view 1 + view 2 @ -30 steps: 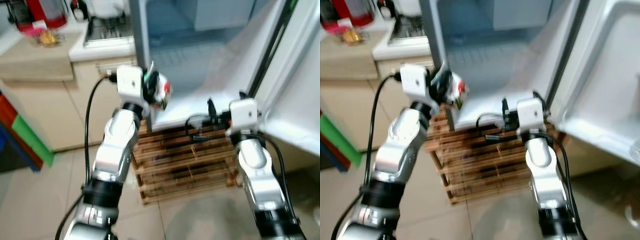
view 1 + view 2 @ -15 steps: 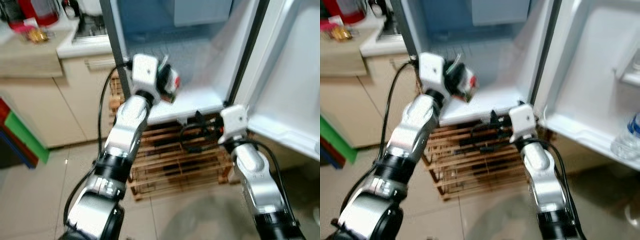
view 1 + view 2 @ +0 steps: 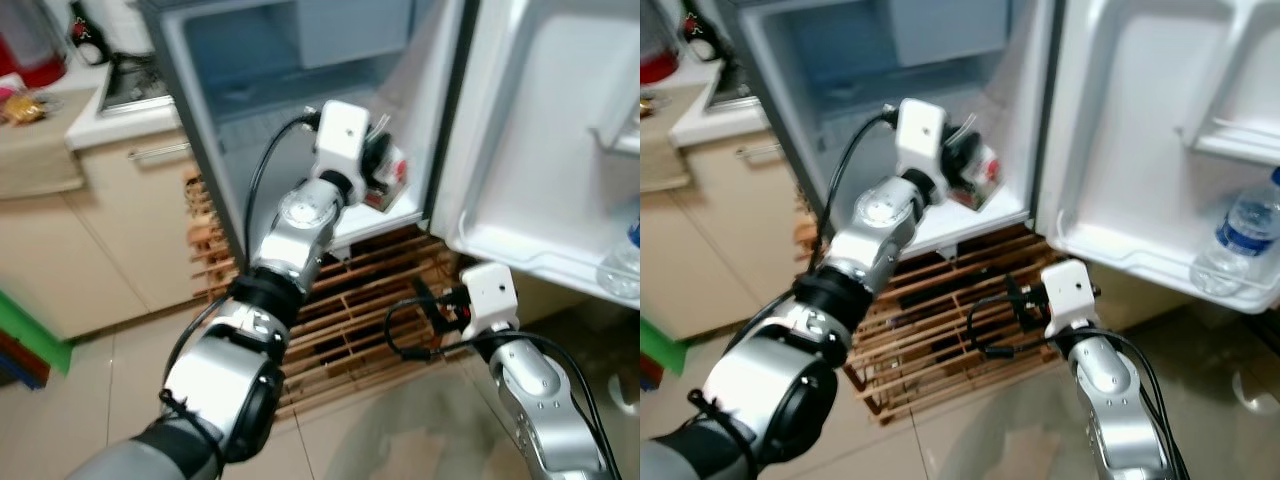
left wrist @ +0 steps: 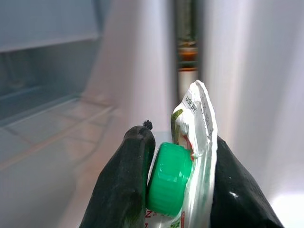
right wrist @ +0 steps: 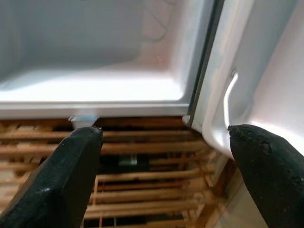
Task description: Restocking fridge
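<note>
— Fridge (image 3: 300,60) count: one, its door (image 3: 1140,110) swung wide. What stands around it?

— One slatted wooden pallet (image 3: 350,320) under the fridge, one pale worktop (image 3: 60,120) to the fridge's left with cupboards below, and one water bottle (image 3: 1237,235) upright in the door's lowest rack.

— How many arms, and how are they held?

— Two silver arms. The left one reaches up and forward from low in the left eye view, its wrist bent toward the fridge's open bottom compartment. The right one is low, elbow bent, in front of the pallet, below the fridge's bottom edge.

— And the end effectors?

— Left end effector (image 4: 173,175) is clamped on one foil pouch (image 4: 197,156) with a green screw cap (image 4: 168,178), held just at the fridge's opening, above its floor. Right end effector (image 5: 164,161) has its fingers (image 5: 61,180) spread well apart, gripping nothing, pointing at the fridge's lower front edge.
</note>
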Robot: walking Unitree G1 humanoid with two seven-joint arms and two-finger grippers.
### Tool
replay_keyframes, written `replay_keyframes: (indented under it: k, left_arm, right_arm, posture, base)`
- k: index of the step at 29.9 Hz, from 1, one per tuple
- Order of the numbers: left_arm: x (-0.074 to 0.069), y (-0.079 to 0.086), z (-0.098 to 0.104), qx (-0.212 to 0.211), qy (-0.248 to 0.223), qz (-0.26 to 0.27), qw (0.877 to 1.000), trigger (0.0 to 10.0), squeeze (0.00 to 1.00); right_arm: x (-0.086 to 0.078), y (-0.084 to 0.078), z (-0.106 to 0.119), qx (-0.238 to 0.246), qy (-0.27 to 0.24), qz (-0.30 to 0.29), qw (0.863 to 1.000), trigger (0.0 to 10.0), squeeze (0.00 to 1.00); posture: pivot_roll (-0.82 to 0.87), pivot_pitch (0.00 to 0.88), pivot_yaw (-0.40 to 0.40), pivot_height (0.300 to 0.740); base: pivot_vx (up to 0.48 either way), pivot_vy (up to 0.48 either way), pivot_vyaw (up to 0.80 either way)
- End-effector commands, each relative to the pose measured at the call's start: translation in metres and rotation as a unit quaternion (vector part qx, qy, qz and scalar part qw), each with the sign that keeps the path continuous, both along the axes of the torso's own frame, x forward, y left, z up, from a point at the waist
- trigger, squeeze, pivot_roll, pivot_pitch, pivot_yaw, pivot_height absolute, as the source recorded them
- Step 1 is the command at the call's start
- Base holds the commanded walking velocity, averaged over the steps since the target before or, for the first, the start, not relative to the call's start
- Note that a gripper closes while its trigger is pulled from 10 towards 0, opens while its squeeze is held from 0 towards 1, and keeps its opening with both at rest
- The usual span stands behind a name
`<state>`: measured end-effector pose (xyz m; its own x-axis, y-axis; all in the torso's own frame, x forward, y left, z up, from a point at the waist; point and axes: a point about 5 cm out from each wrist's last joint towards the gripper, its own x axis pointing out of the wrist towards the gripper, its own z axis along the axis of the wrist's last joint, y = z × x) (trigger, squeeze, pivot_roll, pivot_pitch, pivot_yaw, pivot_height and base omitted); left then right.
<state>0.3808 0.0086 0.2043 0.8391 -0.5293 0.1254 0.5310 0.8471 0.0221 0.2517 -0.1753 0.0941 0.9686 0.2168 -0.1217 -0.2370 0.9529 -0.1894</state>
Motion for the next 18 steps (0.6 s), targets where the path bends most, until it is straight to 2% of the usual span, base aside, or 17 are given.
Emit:
replay_keyframes:
  k: [1, 7, 11, 13, 18]
  left_arm:
    - [0.003, 0.005, 0.000, -0.008, 0.003, 0.010, 1.000, 10.0, 0.00]
    - [0.005, 0.014, 0.006, -0.021, -0.019, 0.035, 0.999, 10.0, 0.00]
    - [0.006, 0.020, 0.007, -0.024, -0.028, 0.053, 0.998, 10.0, 0.00]
    - [0.008, 0.025, 0.001, -0.004, -0.014, 0.068, 0.998, 10.0, 0.00]
    - [0.008, 0.028, -0.003, 0.001, -0.008, 0.068, 0.998, 10.0, 0.00]
  right_arm:
    - [0.001, 0.011, 0.006, 0.008, -0.008, 0.019, 1.000, 10.0, 0.00]
    - [0.002, 0.011, 0.008, 0.006, -0.005, 0.029, 1.000, 10.0, 0.00]
    - [0.004, 0.011, 0.009, 0.005, -0.004, 0.034, 0.999, 10.0, 0.00]
    - [0.004, 0.016, 0.010, 0.008, -0.001, 0.044, 0.999, 10.0, 0.00]
    - [0.001, 0.020, 0.009, 0.011, 0.004, 0.053, 0.999, 10.0, 0.00]
  posture:
    - [-0.19, 0.000, 0.115, 0.740]
    - [-0.18, 0.000, 0.091, 0.740]
    - [-0.17, 0.000, 0.084, 0.740]
    - [-0.16, 0.000, 0.082, 0.740]
    - [-0.16, 0.028, 0.082, 0.740]
  base:
    - [0.480, 0.000, 0.00]
    - [0.479, 0.000, 0.00]
    - [0.000, 0.000, 0.00]
    - [0.000, 0.000, 0.00]
    - [0.000, 0.000, 0.00]
